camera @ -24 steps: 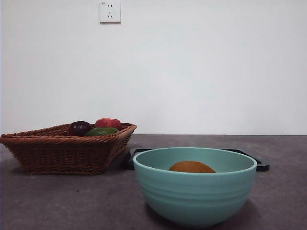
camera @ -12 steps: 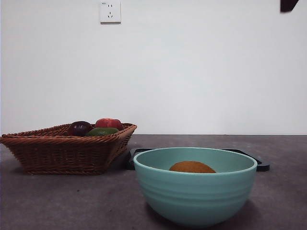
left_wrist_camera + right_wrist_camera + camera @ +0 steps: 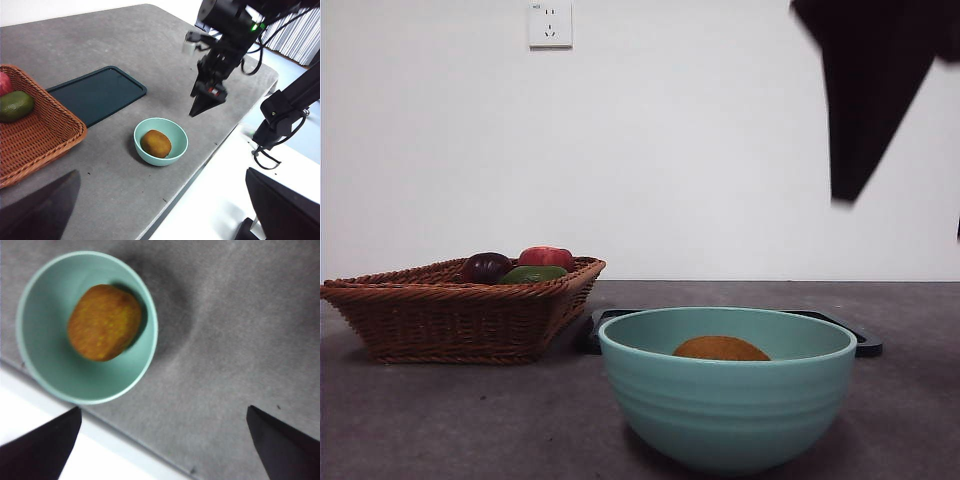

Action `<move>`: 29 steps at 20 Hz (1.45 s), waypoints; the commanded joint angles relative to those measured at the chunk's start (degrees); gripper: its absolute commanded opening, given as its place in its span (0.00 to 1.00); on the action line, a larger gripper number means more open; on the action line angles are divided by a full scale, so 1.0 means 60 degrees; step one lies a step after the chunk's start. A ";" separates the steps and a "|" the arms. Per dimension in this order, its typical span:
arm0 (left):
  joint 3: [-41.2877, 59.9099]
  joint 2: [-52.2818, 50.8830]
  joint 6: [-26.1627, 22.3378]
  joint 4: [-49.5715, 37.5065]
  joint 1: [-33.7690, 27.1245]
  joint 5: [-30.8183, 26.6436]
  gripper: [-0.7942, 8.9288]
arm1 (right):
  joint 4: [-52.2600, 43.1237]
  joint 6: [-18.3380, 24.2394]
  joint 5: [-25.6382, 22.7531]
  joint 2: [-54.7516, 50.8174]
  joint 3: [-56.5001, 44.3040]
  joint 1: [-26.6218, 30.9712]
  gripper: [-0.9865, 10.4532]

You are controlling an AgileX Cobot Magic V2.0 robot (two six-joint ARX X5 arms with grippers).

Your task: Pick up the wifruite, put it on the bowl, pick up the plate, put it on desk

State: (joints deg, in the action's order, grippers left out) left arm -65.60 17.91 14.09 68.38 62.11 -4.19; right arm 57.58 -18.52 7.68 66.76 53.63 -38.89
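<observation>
Wifruite (image 3: 720, 348): lies inside the bowl, orange-brown, alone in there; the right wrist view (image 3: 104, 322) looks straight down on it.
Bowl (image 3: 726, 400): teal, upright on the desk, near the front edge; the left wrist view (image 3: 176, 131) shows it just off the tray's corner, not touching it.
Tray (image 3: 95, 94): dark, flat on the desk, behind the bowl and beside the basket; in the front view only its rim (image 3: 865, 345) peeks past the bowl.
Basket (image 3: 440, 315): brown wicker, left of the bowl, well apart from it; holds a green fruit (image 3: 15, 105), a dark purple fruit (image 3: 485, 267) and a red one (image 3: 546, 256).
Desk (image 3: 440, 420): grey-brown, mottled.
Right gripper (image 3: 201, 104): hangs in the air above the desk, near the bowl and off to its side, holding nothing; its own camera shows the jaws spread wide, and from the side they read as two separate dark points.
Left gripper (image 3: 165, 210): up high and back, looking over the whole desk, jaws wide apart, empty.
Socket (image 3: 549, 24): on the white wall behind.
</observation>
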 commanded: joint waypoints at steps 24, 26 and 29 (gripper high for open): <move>-0.0109 -0.0007 -0.0015 -0.0113 0.0098 -0.0015 0.63 | -0.2750 -0.1031 0.0674 0.2863 -0.0634 -0.0127 0.10; -0.0109 -0.0007 -0.0015 -0.0113 0.0098 -0.0015 0.63 | -0.2820 -0.1045 0.0754 0.2863 -0.0634 -0.0138 0.09; -0.0109 -0.0007 -0.0011 -0.0113 0.0098 -0.0015 0.63 | -0.2812 -0.1064 0.0754 0.2863 -0.0510 -0.0117 0.09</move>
State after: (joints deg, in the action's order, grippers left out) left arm -65.60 17.89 14.09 68.36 62.11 -4.19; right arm 40.97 -24.32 12.05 82.96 49.67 -39.09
